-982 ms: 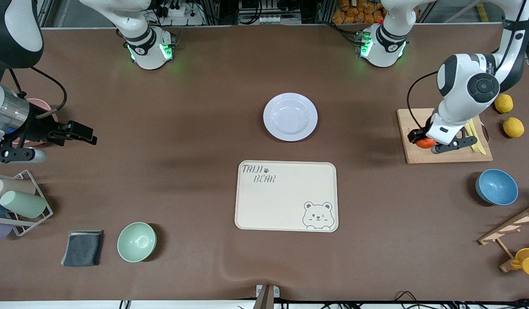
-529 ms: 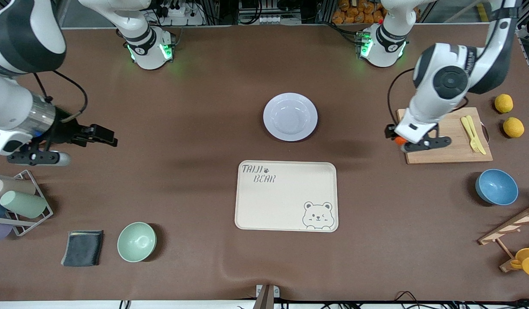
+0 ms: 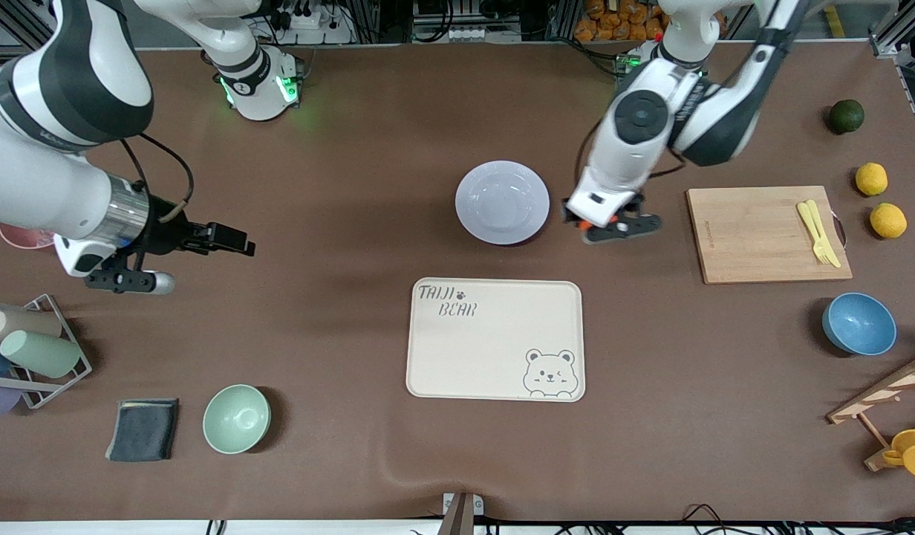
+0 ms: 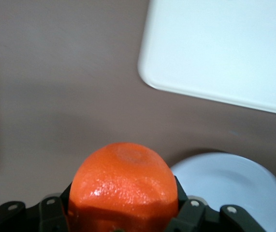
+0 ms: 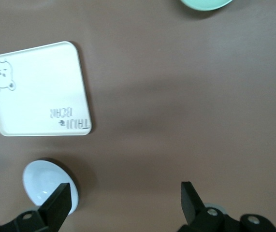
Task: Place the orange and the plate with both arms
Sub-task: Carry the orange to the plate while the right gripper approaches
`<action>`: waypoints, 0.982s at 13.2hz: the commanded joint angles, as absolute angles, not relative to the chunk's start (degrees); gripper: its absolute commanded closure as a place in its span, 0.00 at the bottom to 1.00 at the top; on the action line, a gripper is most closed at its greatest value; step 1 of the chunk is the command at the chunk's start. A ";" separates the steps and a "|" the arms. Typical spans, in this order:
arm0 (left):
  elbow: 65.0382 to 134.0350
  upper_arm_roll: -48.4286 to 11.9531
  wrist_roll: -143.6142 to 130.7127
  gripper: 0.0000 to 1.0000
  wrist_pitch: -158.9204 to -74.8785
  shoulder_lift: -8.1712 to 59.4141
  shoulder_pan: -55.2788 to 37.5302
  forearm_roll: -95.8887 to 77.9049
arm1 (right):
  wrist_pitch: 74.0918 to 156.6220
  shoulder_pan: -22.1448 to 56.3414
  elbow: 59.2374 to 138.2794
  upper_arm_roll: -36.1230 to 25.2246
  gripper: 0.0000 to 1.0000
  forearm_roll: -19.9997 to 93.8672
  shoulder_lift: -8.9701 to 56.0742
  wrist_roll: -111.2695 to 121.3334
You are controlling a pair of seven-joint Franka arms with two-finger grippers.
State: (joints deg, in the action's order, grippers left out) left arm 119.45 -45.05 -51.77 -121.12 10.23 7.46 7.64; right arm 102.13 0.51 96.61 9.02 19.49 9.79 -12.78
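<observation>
Carrying the orange (image 4: 123, 186), pinched between the fingers of the left claw (image 3: 596, 221), now up in the air just beside the plate (image 3: 502, 202) on the side toward the left arm's end of the surface. A second ago hung over the wooden cutting board (image 3: 768, 234), near its corner nearest the plate; has since swung clear of the board and crossed the bare brown surface (image 3: 339, 148) toward the middle. Leaves the board bare except for the yellow fork and knife (image 3: 818, 232), and uncovers a dark green fruit (image 3: 847, 116) near the corner at the left arm's end, above the two yellow fruits (image 3: 879, 200).

Has also come in from the right arm's end: right claw (image 3: 231, 239), fingers spread wide and holding nothing, now over open surface well apart from the plate, closer to the middle than a second ago.

Plate unmoved, resting midway between the two arm bases, just farther from the front camera than the cream bear tray (image 3: 495, 339).

Suggests the fruit is picked and nearly delivered; lowering and releasing not yet done, and plate not yet gripped.
</observation>
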 commanded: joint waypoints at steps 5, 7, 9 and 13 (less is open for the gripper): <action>104.60 -44.47 -73.19 0.98 -119.53 33.11 -6.76 18.35 | 119.67 5.71 113.44 9.05 0.00 34.33 5.81 -14.41; 104.41 -44.47 -75.75 0.98 -119.97 36.28 -7.47 22.66 | 124.78 8.16 116.97 8.97 0.00 39.70 5.28 -14.24; 104.41 -44.47 -76.99 0.98 -120.15 38.40 -7.47 22.94 | 125.24 8.09 118.38 9.05 0.00 43.31 5.36 -13.19; 104.33 -43.78 -78.57 0.98 -120.59 40.96 -9.05 24.17 | 129.72 8.17 125.31 9.05 0.00 59.36 5.36 3.55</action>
